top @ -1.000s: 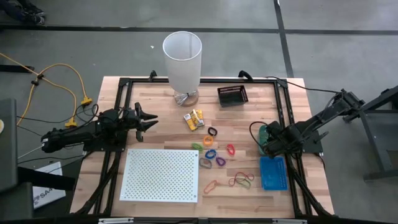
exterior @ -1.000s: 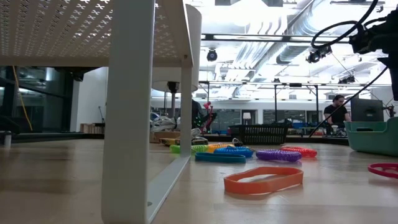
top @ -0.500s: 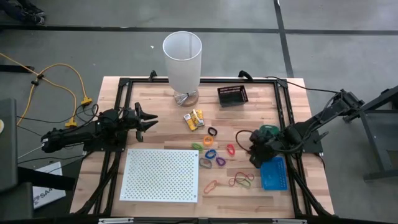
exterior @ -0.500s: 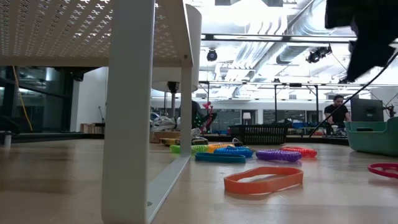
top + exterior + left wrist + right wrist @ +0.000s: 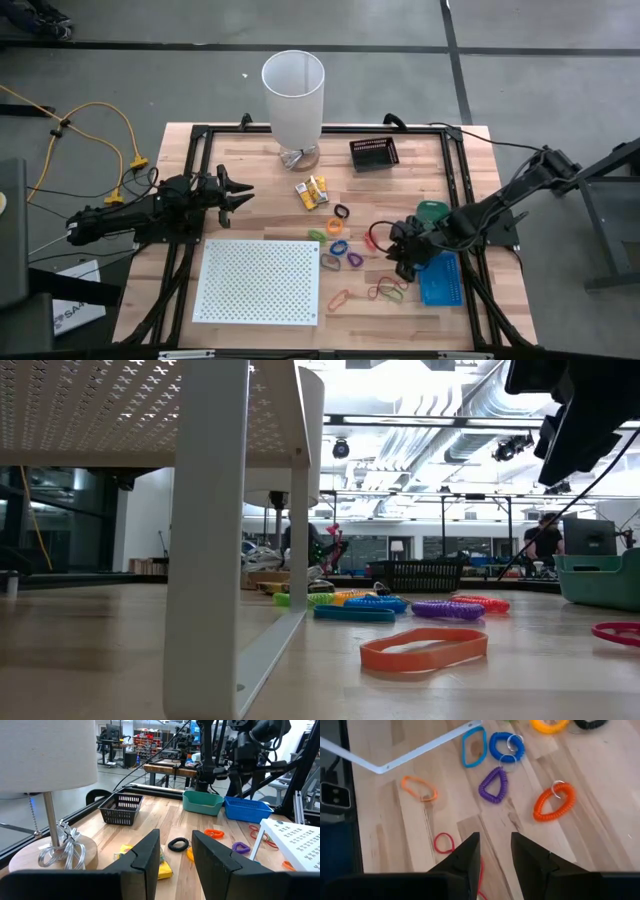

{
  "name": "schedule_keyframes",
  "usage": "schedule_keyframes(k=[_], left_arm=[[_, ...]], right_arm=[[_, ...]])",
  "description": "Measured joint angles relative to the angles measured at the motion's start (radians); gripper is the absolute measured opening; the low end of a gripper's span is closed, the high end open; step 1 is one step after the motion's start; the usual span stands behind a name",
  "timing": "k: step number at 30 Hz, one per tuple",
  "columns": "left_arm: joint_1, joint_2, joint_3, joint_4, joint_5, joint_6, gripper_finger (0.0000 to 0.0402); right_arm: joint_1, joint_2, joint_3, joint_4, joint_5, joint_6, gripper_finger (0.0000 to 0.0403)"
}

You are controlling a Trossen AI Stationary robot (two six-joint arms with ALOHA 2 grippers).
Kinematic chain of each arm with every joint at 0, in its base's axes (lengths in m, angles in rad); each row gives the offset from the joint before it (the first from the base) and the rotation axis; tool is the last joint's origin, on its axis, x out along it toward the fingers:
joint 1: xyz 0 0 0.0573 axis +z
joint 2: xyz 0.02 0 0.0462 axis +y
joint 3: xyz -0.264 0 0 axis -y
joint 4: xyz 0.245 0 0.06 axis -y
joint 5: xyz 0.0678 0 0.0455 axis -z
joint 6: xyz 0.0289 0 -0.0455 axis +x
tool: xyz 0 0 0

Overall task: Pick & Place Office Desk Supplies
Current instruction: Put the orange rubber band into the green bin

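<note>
Coiled plastic loops (image 5: 494, 784) lie on wood beneath the empty, parted right gripper (image 5: 495, 851).

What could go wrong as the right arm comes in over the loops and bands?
The right gripper, jaws apart and empty, hangs over thin red rubber bands lying flat on the wood; its fingers may slide over them or scrape the table.

The purple loop, blue loop and orange loop lie close together, so a grab may nudge a neighbour.

The blue bin sits right beside the arm and could get bumped.
</note>
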Motion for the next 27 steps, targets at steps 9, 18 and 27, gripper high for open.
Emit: schedule_keyframes(k=[9,18,27], left_arm=[[0.0,0.0,0.0,0.0,0.0,0.0,0.0108],[0.0,0.0,0.0,0.0,0.0,0.0,0.0108],[0.0,0.0,0.0,0.0,0.0,0.0,0.0108]], right_arm=[[-0.001,0.066,0.0,0.17,-0.014,-0.188,0.0097],[-0.006,0.195,0.1,0.207,-0.013,-0.35,0.0097],[-0.006,0.36,0.222,0.26,-0.013,-0.61,0.0097]])
